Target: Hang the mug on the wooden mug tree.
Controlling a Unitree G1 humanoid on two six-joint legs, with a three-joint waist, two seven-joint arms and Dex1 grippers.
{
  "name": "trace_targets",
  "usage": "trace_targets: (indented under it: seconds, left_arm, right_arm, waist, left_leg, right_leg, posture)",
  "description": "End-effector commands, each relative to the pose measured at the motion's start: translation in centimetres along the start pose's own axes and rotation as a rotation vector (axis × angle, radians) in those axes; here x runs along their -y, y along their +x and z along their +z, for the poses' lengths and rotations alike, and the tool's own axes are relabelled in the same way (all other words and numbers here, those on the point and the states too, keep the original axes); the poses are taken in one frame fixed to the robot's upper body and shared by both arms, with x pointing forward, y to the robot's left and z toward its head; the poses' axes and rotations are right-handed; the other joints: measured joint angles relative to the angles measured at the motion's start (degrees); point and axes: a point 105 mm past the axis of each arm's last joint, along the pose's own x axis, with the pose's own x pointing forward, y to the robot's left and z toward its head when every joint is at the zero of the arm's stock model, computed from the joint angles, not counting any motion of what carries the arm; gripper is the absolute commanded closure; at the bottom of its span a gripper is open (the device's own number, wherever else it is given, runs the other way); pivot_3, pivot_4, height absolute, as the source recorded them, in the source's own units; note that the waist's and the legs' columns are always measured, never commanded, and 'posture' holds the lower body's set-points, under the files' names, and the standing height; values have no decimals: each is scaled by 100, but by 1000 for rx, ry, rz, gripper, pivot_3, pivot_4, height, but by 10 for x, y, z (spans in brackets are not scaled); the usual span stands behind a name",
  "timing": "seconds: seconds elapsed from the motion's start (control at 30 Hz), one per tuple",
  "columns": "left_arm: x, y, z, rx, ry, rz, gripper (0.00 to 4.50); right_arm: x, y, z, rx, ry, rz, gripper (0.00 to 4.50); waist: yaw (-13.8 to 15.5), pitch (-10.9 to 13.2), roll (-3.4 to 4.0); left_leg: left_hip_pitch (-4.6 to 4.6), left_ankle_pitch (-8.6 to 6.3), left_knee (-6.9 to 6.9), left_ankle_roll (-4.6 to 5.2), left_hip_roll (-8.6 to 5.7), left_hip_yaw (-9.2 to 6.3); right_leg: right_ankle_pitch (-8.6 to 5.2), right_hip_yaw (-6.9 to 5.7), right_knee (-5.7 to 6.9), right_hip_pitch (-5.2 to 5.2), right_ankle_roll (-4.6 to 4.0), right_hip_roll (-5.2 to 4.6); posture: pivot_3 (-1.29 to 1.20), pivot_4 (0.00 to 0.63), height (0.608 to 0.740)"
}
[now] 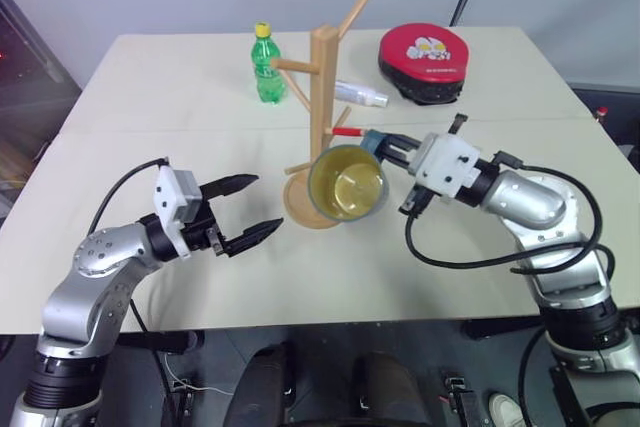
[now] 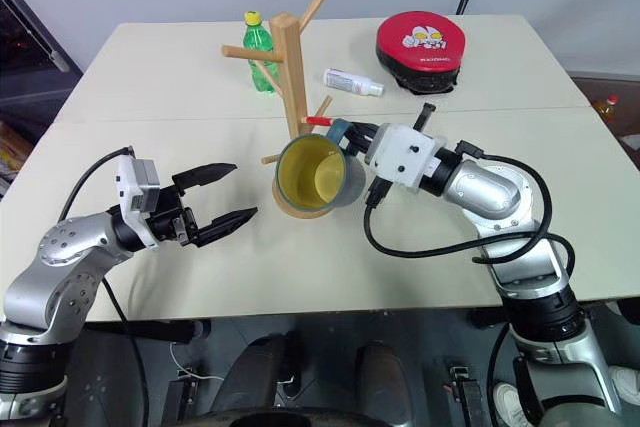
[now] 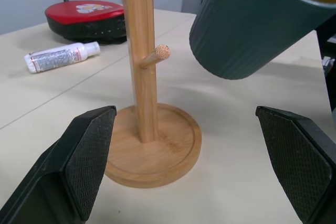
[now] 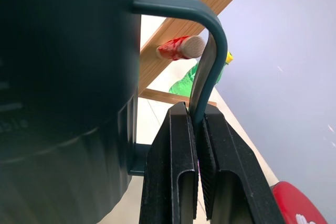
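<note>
Now, here is what you have in front of you.

Right gripper: your jaws are clamped tight on the thin loop handle of the mug, one finger on each side of the loop.

Mug: you hold it in the air above the table, tipped on its side so the yellow inside faces the head camera. It hangs in front of the wooden mug tree, over the round base, not resting on it.

Red-tipped peg: from your right wrist view it sits just beside the handle loop, its tip pointing at the opening; whether it has entered the loop you cannot tell.

Left gripper: your jaws stand wide apart and hold nothing. It hovers to the left of the tree's base, pointing towards it, apart from both tree and mug.

Mug tree: upright near the middle of the table, pegs bare.

Behind the tree: a green plastic bottle standing, a small white bottle lying flat, and a red and black pad further right.
</note>
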Motion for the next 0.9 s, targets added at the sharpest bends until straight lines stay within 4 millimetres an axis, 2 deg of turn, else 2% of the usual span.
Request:
trace_targets:
  seconds: [0.03,0.5,0.67,0.77,0.9]
  left_arm:
    - [0,-1,17,41,47,-2,0]
    - [6,4,37,86,60,-24,0]
    - [7,5,39,91,58,-23,0]
    - [7,6,39,93,58,-23,0]
    - [6,7,39,95,57,-23,0]
  right_arm:
    - [10,2,17,40,-41,-7,4451]
    - [11,25,6,-41,-31,45,4451]
    - [10,27,4,-49,-27,56,4451]
    - [12,27,5,-44,-27,48,3512]
    - [18,25,9,-39,-53,21,1645]
  waist:
    - [1,0,0]
    - [2,1,-2]
    - [3,1,-2]
    - [3,1,-2]
    - [3,1,-2]
  left_leg:
    - [0,0,0,0,0,0]
    - [-1,0,0,0,0,0]
    - [-2,0,0,0,-1,0]
    - [-2,1,1,0,-1,0]
    - [-2,0,1,0,-1,0]
  right_leg:
    - [0,0,0,0,0,1]
    - [0,0,0,-2,0,-1]
    - [0,0,0,-1,0,0]
    - [1,-1,0,-1,1,2]
    - [1,-1,1,-1,1,4]
  posture:
    - [0,150,740]
    - [0,150,740]
    - [0,150,740]
    - [0,150,740]
    - [0,150,740]
